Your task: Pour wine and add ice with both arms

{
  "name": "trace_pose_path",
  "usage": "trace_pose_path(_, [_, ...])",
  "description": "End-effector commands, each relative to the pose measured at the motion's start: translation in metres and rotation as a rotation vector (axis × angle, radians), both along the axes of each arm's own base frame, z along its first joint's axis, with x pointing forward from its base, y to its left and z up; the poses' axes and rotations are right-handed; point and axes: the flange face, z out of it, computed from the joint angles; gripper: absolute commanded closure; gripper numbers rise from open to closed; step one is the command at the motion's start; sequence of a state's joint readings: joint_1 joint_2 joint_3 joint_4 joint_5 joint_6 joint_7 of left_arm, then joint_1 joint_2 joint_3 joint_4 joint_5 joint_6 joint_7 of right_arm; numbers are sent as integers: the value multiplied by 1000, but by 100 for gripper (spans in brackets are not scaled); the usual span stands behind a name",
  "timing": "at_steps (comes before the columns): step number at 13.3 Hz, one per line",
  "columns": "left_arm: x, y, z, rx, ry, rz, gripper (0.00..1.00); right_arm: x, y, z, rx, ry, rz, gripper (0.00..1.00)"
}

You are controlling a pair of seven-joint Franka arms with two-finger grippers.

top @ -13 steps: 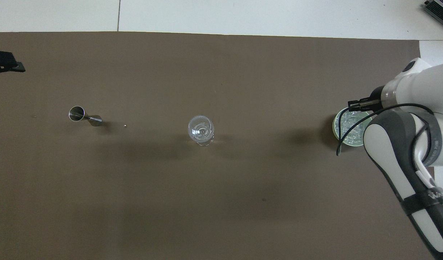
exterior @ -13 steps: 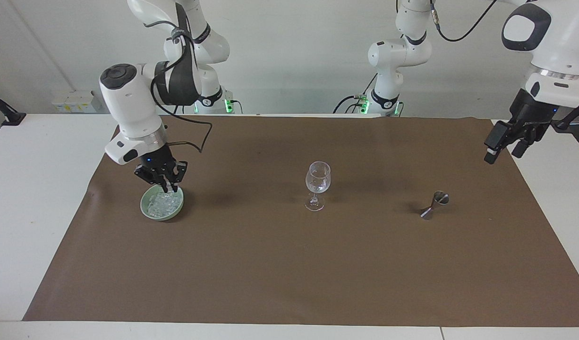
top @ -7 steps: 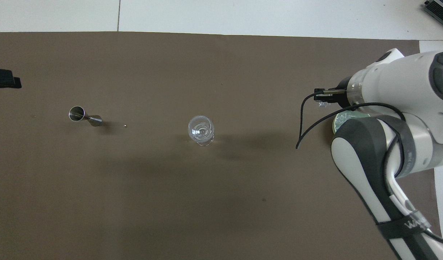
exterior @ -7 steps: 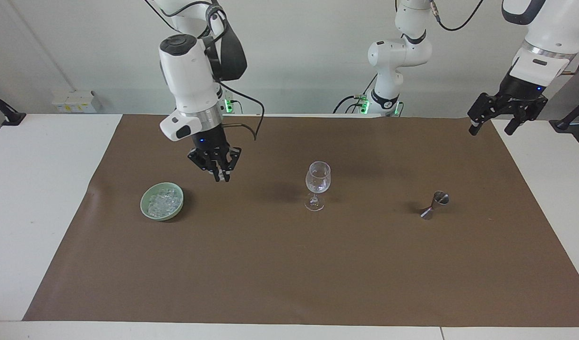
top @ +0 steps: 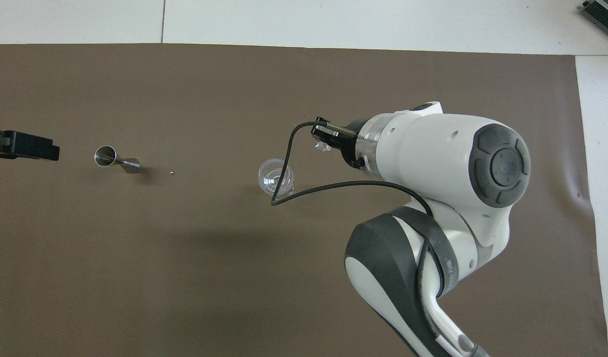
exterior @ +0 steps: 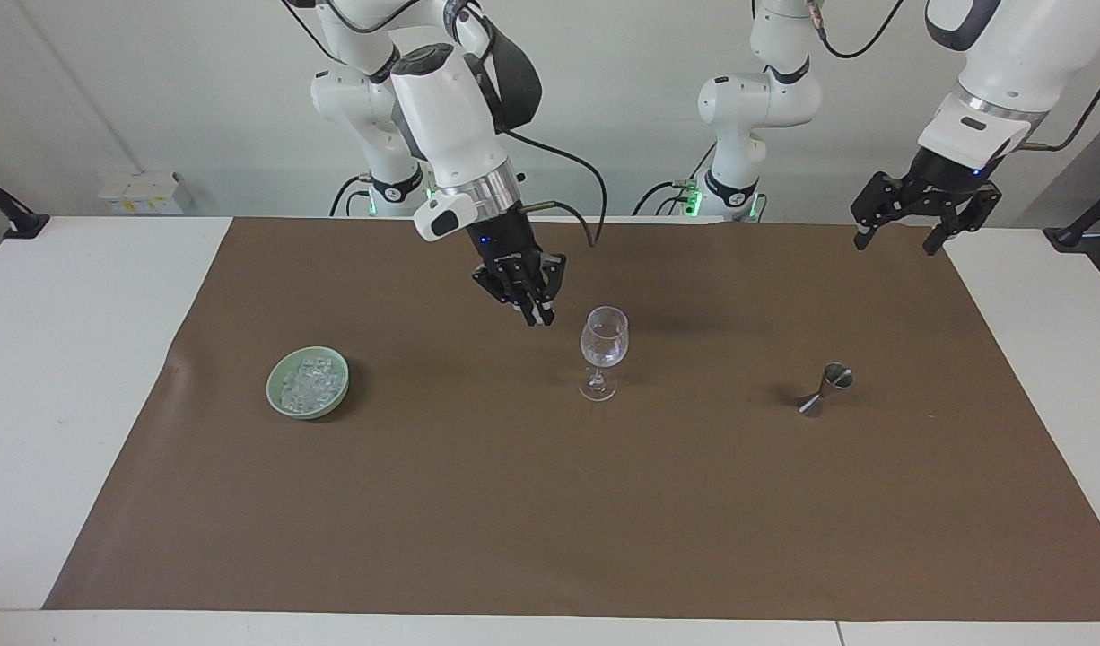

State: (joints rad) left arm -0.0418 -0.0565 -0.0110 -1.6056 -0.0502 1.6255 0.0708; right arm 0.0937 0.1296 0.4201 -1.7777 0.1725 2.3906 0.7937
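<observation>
On brown mat point(exterior: 550, 502): one wine glass point(exterior: 604, 350).

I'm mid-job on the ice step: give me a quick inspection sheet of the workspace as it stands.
Surface: brown mat on a white table, flat.
Job's things: wine glass upright mid-mat; green bowl of ice toward the right arm's end; steel jigger toward the left arm's end.
Clutter: one tiny speck between jigger and glass.
Grippers: right tool shut on a clear ice chunk, raised beside the glass rim; left tool open, empty, waiting over the mat's edge.
Cables: black cable loops from the right wrist, crossing over the glass in the overhead view.
Surroundings: nothing seen that intrudes.
</observation>
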Motion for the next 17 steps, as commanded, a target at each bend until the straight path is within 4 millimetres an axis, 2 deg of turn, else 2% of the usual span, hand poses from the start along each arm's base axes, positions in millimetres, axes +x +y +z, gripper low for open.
trace_pose_path(1, [-16, 12, -5, 17, 11, 12, 0, -1, 29, -5, 85, -4, -27, 100])
trace_pose_path(4, [-17, 13, -6, 17, 22, 13, 0, -10, 53, -14, 106, 0, -26, 100])
trace_pose_path(7, [-16, 13, -5, 19, 20, 9, 0, -20, 68, -29, 73, 12, 12, 100])
trace_pose_path(10, [-19, 12, -5, 21, 32, 0, 0, -17, 71, -47, 42, 18, 29, 100])
trace_pose_path(17, [-19, 16, -6, 59, 26, 0, 0, -21, 73, -57, 25, 34, 40, 100])
